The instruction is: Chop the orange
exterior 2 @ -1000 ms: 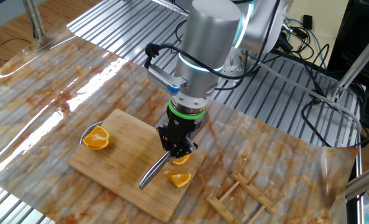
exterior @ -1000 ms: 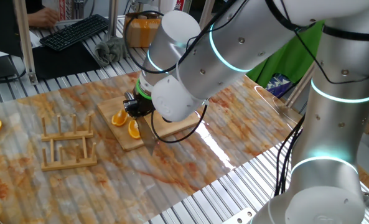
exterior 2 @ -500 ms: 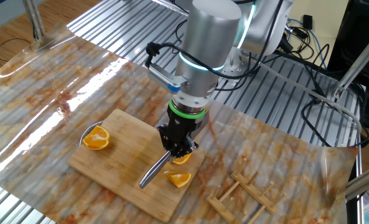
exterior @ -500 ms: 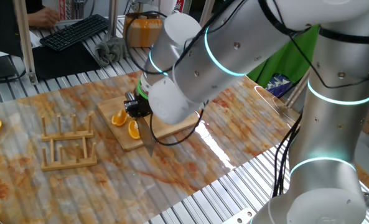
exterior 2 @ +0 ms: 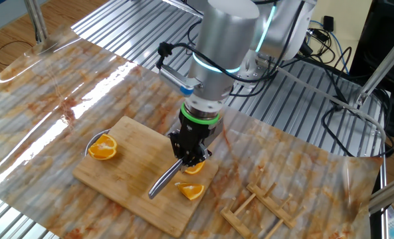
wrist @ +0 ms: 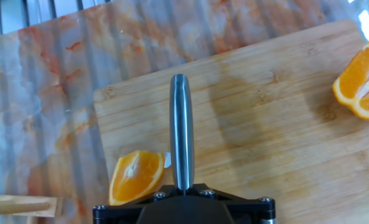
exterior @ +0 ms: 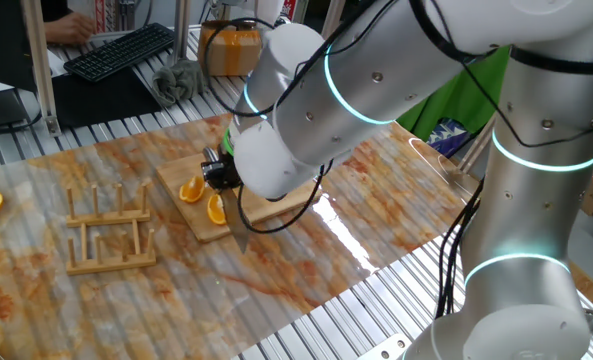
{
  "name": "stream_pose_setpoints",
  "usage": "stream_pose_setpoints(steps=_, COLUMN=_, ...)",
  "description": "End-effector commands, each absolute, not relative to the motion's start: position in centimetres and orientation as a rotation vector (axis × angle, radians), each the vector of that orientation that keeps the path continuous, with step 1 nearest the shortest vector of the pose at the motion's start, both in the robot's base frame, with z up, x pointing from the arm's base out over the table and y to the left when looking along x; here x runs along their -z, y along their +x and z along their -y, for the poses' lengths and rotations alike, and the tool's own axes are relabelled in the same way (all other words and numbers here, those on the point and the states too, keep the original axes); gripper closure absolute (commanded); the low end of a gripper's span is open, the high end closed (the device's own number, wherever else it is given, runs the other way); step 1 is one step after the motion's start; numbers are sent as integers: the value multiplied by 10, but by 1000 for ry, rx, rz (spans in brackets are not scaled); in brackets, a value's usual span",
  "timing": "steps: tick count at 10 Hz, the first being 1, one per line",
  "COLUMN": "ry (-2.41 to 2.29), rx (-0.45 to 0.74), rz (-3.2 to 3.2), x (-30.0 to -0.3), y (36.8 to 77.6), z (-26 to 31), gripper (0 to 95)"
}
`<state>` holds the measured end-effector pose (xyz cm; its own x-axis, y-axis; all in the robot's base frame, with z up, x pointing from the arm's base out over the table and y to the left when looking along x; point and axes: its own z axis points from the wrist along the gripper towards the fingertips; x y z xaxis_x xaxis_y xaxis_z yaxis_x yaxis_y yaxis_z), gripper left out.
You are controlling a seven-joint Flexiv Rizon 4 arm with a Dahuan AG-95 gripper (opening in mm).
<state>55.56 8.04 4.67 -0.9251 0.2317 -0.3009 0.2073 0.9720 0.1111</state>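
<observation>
The gripper [exterior 2: 189, 157] is clamped on a knife [wrist: 182, 130] whose blade is held above the edge of the wooden board [exterior 2: 120, 174]. In the hand view one orange wedge [wrist: 134, 177] lies just left of the knife's handle near the board's edge. The other fixed view shows a second wedge [exterior 2: 190, 191] near the board's corner, and a rounder half [exterior 2: 103, 147] at the far edge.
</observation>
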Motion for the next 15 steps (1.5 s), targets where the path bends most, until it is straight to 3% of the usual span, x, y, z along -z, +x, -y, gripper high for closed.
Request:
stream_pose_setpoints(steps=1, ry=337, rx=-85, rz=-2773, x=-43, y=558, z=-79, gripper=950)
stream_pose_setpoints(steps=15, ry=313, rx=-66, rz=-2791, x=-43, y=564, z=-79, gripper=950)
